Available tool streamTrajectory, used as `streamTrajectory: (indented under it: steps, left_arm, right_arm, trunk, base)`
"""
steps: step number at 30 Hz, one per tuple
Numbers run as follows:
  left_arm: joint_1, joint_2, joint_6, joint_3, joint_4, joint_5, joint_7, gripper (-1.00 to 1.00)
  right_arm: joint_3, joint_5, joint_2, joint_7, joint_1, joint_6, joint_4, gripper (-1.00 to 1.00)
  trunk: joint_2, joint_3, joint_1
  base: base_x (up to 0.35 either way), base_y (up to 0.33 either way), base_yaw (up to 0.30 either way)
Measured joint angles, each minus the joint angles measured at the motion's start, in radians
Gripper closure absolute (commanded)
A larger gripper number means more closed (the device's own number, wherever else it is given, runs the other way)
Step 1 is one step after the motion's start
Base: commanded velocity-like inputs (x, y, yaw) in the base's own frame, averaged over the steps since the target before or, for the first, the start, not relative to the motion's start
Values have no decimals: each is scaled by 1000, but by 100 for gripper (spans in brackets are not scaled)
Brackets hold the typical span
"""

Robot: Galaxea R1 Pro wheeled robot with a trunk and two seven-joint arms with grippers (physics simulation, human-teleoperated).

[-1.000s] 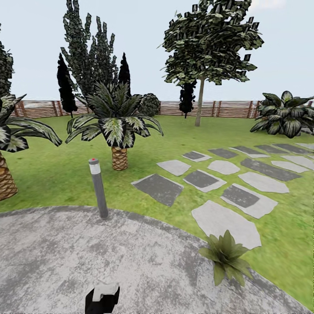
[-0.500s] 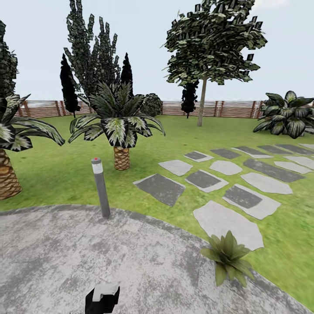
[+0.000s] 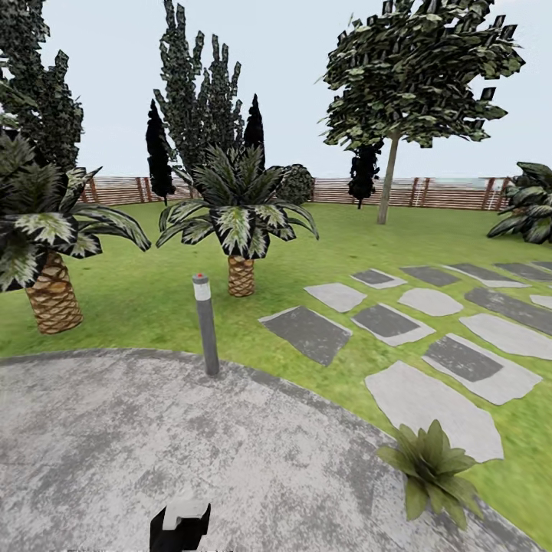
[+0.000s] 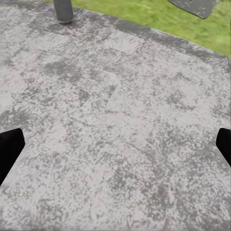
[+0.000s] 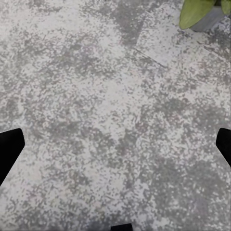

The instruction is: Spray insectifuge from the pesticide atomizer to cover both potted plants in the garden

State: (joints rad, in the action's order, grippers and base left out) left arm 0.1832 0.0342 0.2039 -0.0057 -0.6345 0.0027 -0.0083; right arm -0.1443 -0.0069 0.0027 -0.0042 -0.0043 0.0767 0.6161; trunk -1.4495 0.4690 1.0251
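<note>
The pesticide atomizer is out of view. One potted plant (image 3: 433, 469), a low rosette of pointed green leaves, stands at the patio's right edge beside a pale slab. Its leaves and pale grey pot (image 5: 208, 18) appear at the corner of the right wrist view. The second potted plant is out of view. My left gripper (image 4: 115, 149) hangs open over bare mottled paving, its black fingertips (image 4: 9, 149) far apart. My right gripper (image 5: 115, 147) is open too, with nothing between its fingertips (image 5: 9, 149).
A grey bollard lamp (image 3: 205, 322) with a red top stands at the patio's (image 3: 153, 429) far rim; its base (image 4: 62, 9) is in the left wrist view. Two palms (image 3: 241, 230) rise on the lawn behind. Grey stepping slabs (image 3: 429, 399) run off to the right. A wooden fence (image 3: 429, 192) closes the back.
The whole picture has slid rightward, so the camera has turned left. More of the left palm is in sight and the right-hand bush has nearly left the frame.
</note>
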Motion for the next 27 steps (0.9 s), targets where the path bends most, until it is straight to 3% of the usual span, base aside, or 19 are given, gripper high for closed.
streamTrajectory:
  steps: [9,27]
  left_arm:
    - [0,26,0,-2,0,0,0,-100]
    - [0,29,0,-2,3,0,0,-100]
  right_arm:
    - [0,0,0,0,0,0,-2,-100]
    - [0,0,0,0,0,0,-2,-100]
  trunk:
    - [0,0,0]
    - [0,0,0]
  base:
    - [-93,-128,257]
    - [-158,-277,164]
